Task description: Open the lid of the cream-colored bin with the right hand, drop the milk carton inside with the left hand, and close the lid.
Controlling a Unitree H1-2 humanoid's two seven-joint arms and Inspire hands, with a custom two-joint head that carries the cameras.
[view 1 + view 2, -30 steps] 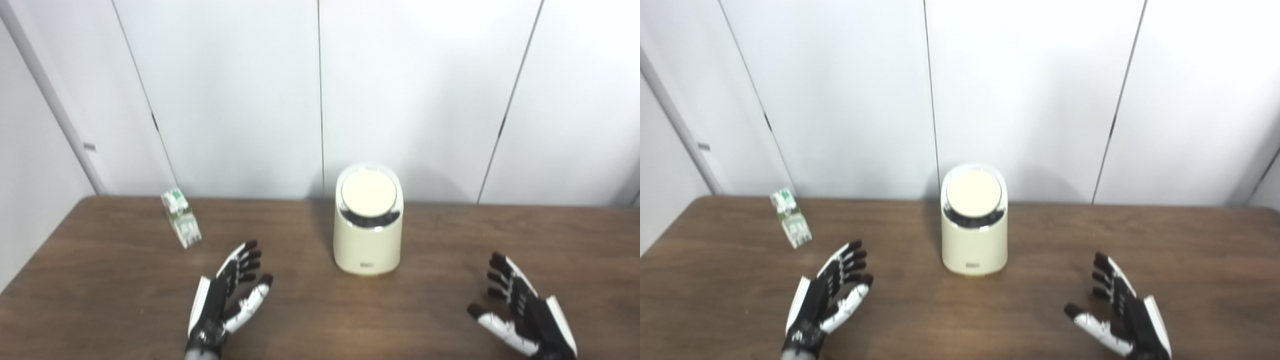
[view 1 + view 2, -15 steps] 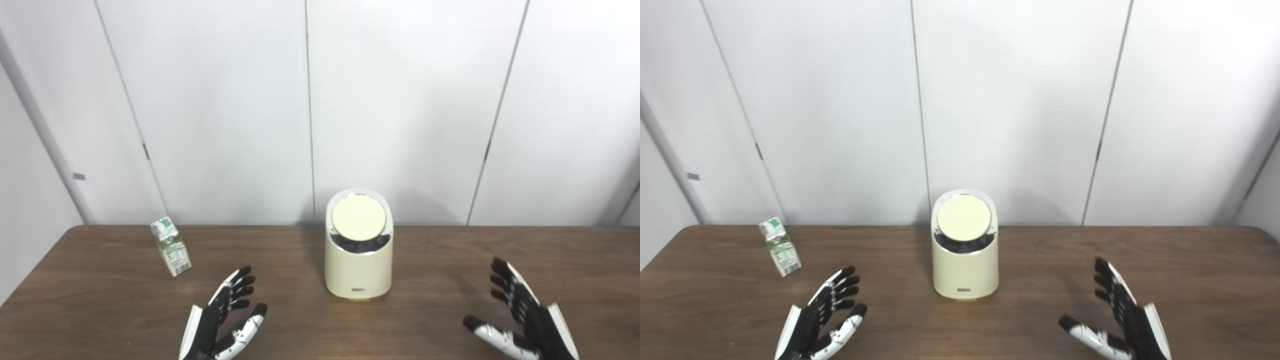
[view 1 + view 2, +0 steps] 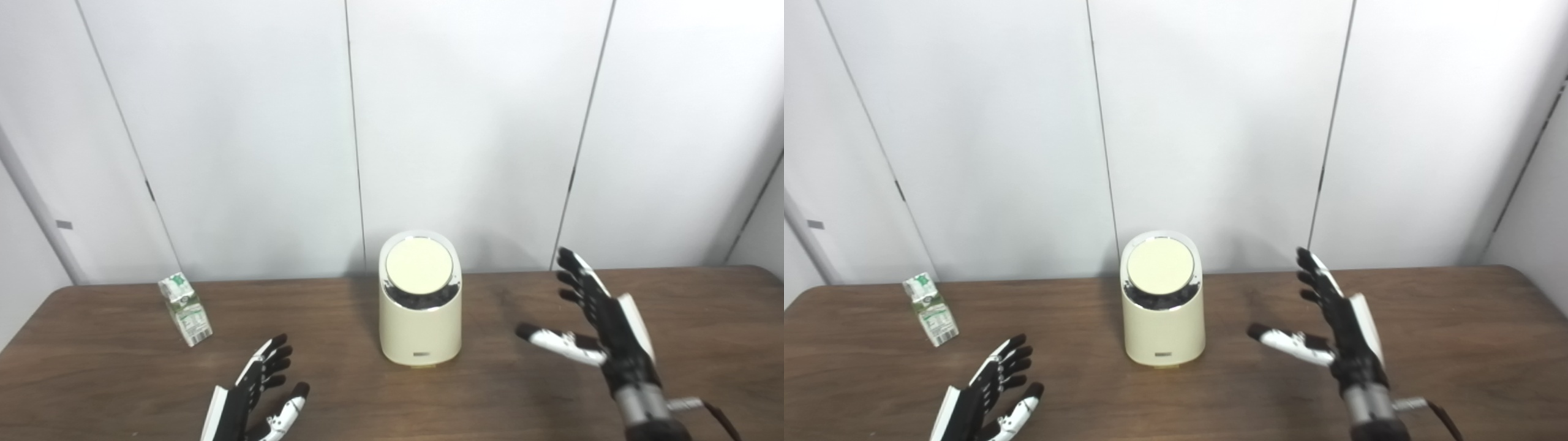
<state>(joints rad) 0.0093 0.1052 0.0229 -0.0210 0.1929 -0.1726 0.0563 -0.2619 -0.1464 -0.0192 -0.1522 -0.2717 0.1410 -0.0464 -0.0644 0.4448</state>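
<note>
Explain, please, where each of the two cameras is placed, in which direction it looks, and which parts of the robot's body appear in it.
Left eye view: on the head, looking forward and down at the table; bin slightly right of centre; left robot hand and right robot hand enter from below.
Right eye view: beside it, slightly to the right; the bin sits left of centre; same two open hands.
Shared: bin with closed lid, milk carton standing far left, white wall panels behind.

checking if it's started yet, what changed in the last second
The right hand has risen off the table and moved in toward the cream-colored bin, open and holding nothing. The camera also shifted, so the scene sits differently in frame. The left hand stays low and open. The lid is still closed and the milk carton stands untouched.
</note>
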